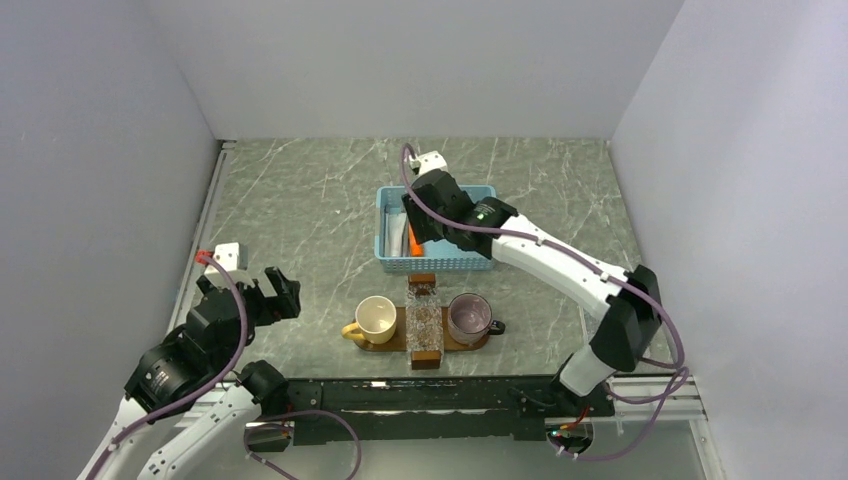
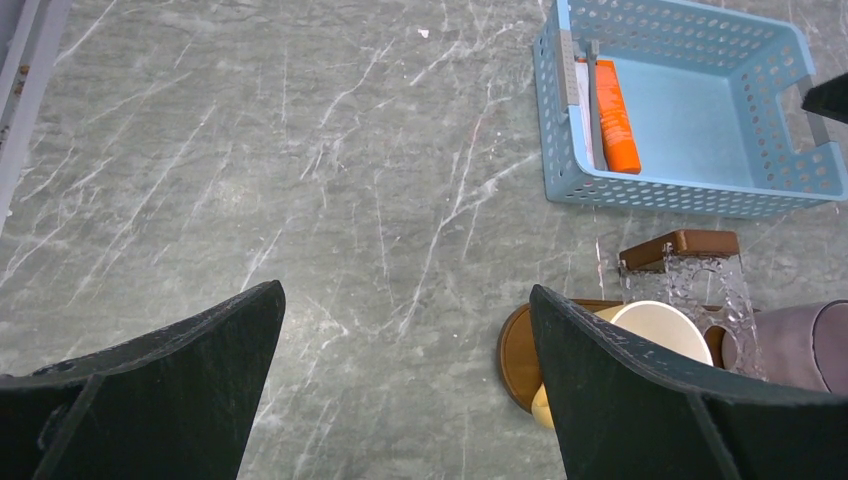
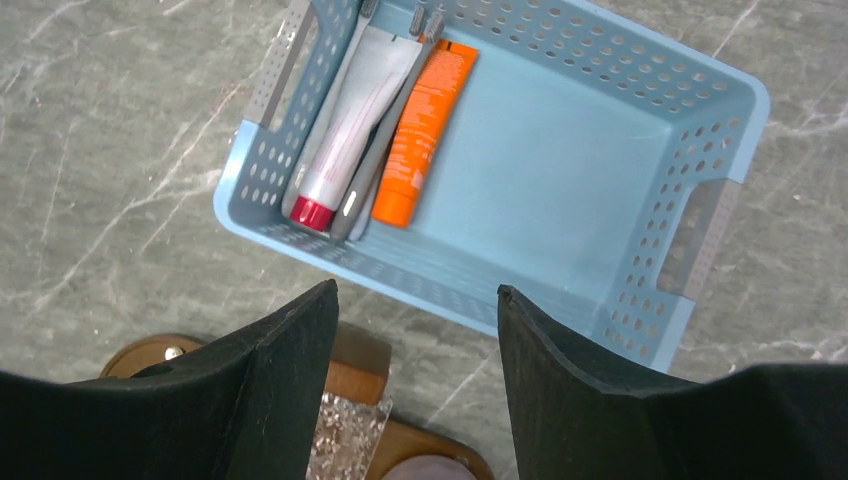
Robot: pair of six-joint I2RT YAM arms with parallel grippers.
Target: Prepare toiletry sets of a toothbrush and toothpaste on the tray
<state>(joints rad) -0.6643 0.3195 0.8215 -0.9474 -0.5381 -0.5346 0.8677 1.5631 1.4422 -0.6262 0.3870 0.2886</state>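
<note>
The light-blue basket (image 3: 560, 150) holds a white toothpaste tube with a red cap (image 3: 345, 105), a slim grey toothbrush (image 3: 385, 125) and a flat orange tube (image 3: 425, 130), all lying along its left wall. My right gripper (image 3: 415, 292) hangs open over the basket's near edge, with nothing between its fingers. The dark-brown tray (image 1: 455, 345) lies in front of the basket (image 1: 435, 228). My left gripper (image 2: 405, 290) is wide open and empty over bare table, left of the tray's rounded end (image 2: 520, 350).
On the tray stand a cream cup (image 1: 377, 318), a purple cup (image 1: 468, 318) and, between them, a clear plastic piece with a brown block at each end. Grey walls close in the marbled table on three sides.
</note>
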